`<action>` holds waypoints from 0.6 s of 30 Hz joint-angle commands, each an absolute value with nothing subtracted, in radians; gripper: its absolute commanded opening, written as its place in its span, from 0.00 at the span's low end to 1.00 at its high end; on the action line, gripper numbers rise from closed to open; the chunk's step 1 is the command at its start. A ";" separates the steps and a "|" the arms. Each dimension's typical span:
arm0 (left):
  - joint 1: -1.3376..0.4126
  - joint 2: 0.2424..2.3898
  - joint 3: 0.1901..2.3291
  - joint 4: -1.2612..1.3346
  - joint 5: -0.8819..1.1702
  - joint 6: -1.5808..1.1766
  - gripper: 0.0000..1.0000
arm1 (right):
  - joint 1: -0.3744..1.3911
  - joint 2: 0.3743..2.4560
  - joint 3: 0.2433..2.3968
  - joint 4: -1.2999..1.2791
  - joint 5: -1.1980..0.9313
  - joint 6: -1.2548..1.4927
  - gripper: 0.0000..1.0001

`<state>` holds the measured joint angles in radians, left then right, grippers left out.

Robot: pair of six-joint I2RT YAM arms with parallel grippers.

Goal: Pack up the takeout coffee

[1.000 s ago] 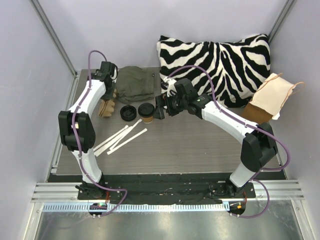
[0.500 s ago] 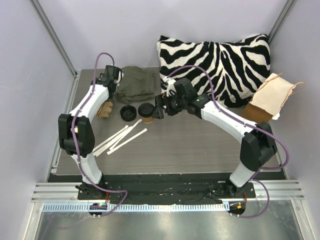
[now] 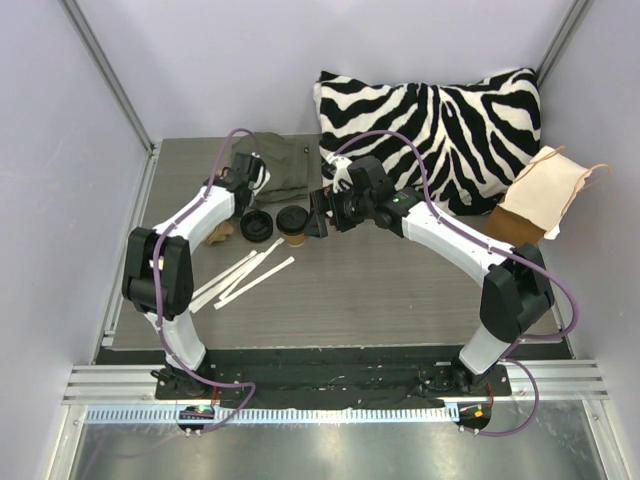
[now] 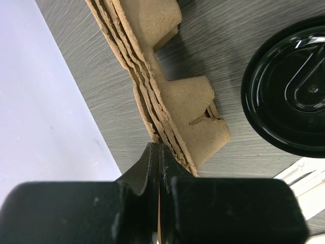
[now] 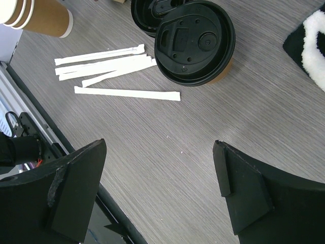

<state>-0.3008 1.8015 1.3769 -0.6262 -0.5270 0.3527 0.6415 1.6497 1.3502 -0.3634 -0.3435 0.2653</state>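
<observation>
Well, from above, the right gripper (image 3: 319, 220) stands spread wide. The coffee cup (image 3: 295, 237), capped in black, sits upright just off its fingertips, untouched. Through the left wrist camera, the left gripper (image 4: 158, 148) has its jaws pressed together, tips against the edge of a stacked pulp carrier (image 4: 167, 96). A loose black lid (image 4: 289, 96) lies off to one side. Through the right wrist camera, the cup stands ahead of the open jaws, clear of both fingers, with white paper strips (image 5: 111, 63) beside it.

One lidded tan paper coffee cup (image 3: 293, 236); beside it one loose round black plastic lid (image 3: 255, 225), five white paper strips (image 3: 245, 275).
</observation>
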 commanded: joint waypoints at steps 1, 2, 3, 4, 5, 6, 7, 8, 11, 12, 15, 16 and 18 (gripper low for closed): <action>-0.305 1.749 1.408 -0.609 -0.506 0.333 0.00 | 0.641 1.638 1.378 -0.324 -0.353 0.267 0.95; -0.301 1.746 1.426 -0.621 -0.493 0.321 0.00 | 0.641 1.635 1.376 -0.322 -0.353 0.267 0.95; -0.293 1.743 1.443 -0.636 -0.471 0.286 0.00 | 0.641 1.635 1.374 -0.324 -0.353 0.267 0.95; -0.276 1.741 1.463 -0.670 -0.433 0.269 0.00 | 0.641 1.632 1.373 -0.322 -0.353 0.265 0.95; -0.265 1.749 1.517 -0.692 -0.408 0.244 0.00 | 0.641 1.632 1.373 -0.324 -0.353 0.265 0.95; -0.253 1.753 1.541 -0.713 -0.387 0.229 0.00 | 0.641 1.631 1.371 -0.324 -0.353 0.265 0.95; -0.230 1.755 1.566 -0.750 -0.338 0.203 0.00 | 0.641 1.631 1.371 -0.324 -0.353 0.265 0.95; -0.221 1.764 1.598 -0.759 -0.324 0.195 0.00 | 0.640 1.629 1.371 -0.322 -0.353 0.267 0.95; -0.201 1.766 1.618 -0.772 -0.304 0.181 0.00 | 0.641 1.626 1.370 -0.322 -0.353 0.267 0.95; -0.196 1.766 1.624 -0.772 -0.298 0.179 0.00 | 0.641 1.626 1.370 -0.324 -0.351 0.267 0.95; -0.193 1.772 1.618 -0.765 -0.316 0.192 0.00 | 0.641 1.626 1.368 -0.322 -0.350 0.267 0.95; -0.186 1.775 1.617 -0.759 -0.319 0.196 0.00 | 0.641 1.626 1.367 -0.324 -0.350 0.265 0.95; -0.169 1.782 1.615 -0.750 -0.327 0.209 0.00 | 0.641 1.626 1.368 -0.324 -0.351 0.265 0.95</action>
